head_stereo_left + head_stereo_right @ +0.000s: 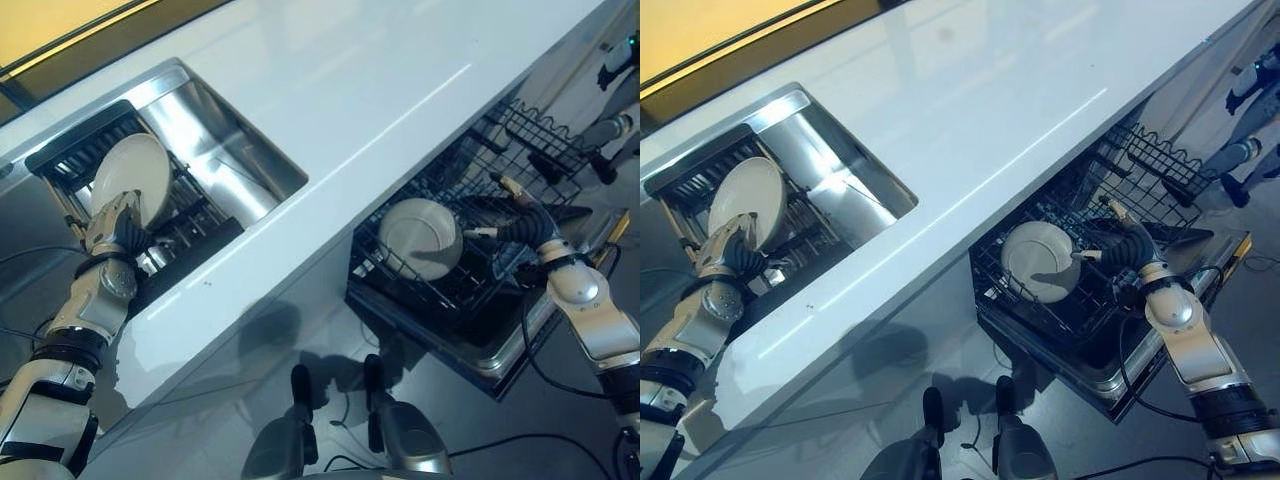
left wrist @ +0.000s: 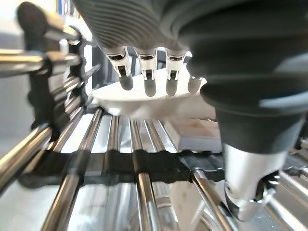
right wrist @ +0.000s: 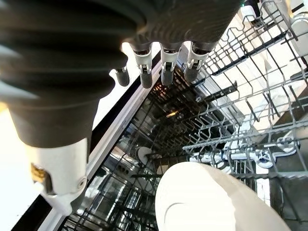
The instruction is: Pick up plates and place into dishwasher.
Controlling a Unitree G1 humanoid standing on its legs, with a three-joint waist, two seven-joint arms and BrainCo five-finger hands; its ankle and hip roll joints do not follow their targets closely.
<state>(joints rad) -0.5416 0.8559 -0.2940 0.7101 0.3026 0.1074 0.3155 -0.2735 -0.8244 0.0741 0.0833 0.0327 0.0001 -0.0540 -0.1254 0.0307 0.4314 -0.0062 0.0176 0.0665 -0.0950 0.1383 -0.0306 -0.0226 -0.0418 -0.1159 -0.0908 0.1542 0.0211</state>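
Left robot hand (image 1: 118, 228) at left of frame, fingers straight against the back of a white plate (image 1: 130, 180) lying tilted on the drying rack (image 1: 190, 215) set in the sink (image 1: 225, 140); thumb side hidden, so cannot tell if actually pinched. Right robot hand (image 1: 1120, 245) at right of frame, fingers spread and holding nothing, just beside a second white plate (image 1: 1038, 262) leaning in the dishwasher rack (image 1: 1060, 300) below the counter (image 1: 330, 110)

Risks:
- weak grip on the sink plate: could slip off flat fingers on lift, drop onto rack bars or sink wall, chip
- plate rim snagging rack bars on the way up
- right fingers close to loaded plate and tines: could knock it flat or catch in the wire
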